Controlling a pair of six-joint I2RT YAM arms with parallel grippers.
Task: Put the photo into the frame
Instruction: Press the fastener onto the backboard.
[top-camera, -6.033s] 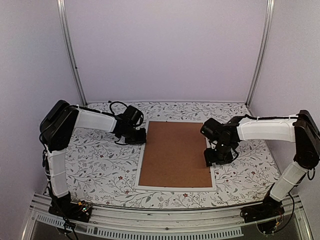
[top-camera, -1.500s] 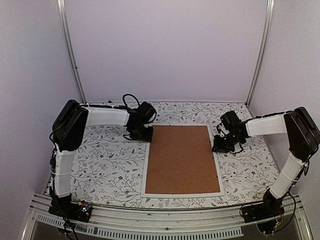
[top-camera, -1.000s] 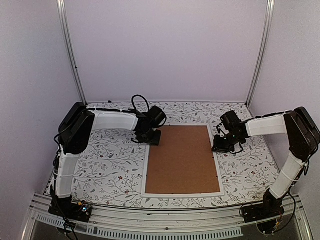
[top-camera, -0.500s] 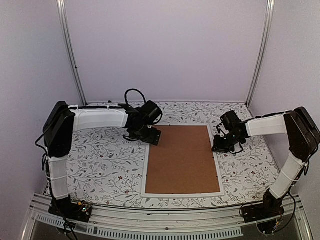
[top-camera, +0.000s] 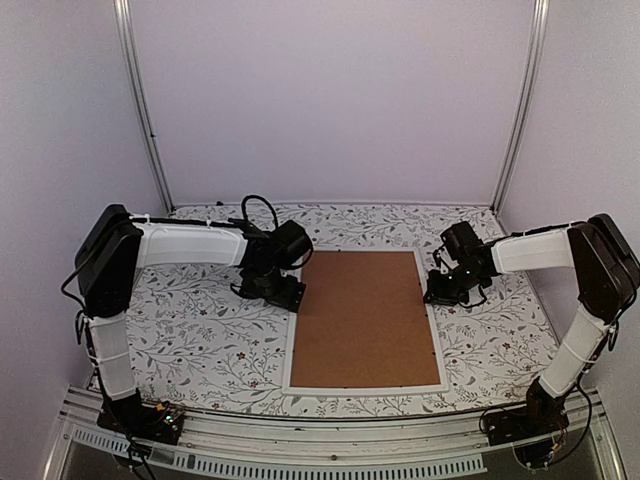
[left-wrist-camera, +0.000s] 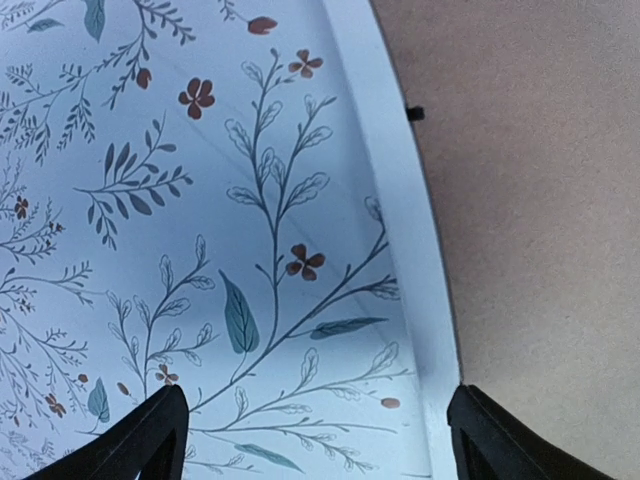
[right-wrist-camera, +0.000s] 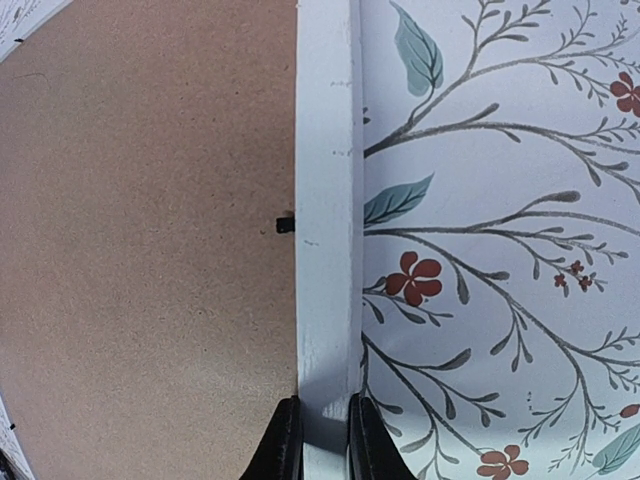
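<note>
Floral table (top-camera: 200, 330) bears the frame (right-wrist-camera: 325, 150); right claw (right-wrist-camera: 323, 422) seemingly pinches its border.

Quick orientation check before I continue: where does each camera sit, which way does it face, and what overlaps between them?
Top external: above, behind the bases, facing down and forward at the frame; both arms, left tool, right tool show.
Left wrist: faces down at the frame's left border and floral cloth; its open fingertips show.
Right wrist: faces down along the right border; its fingertips pinch it.
Shared: both wrist views see the brown backing board.
</note>
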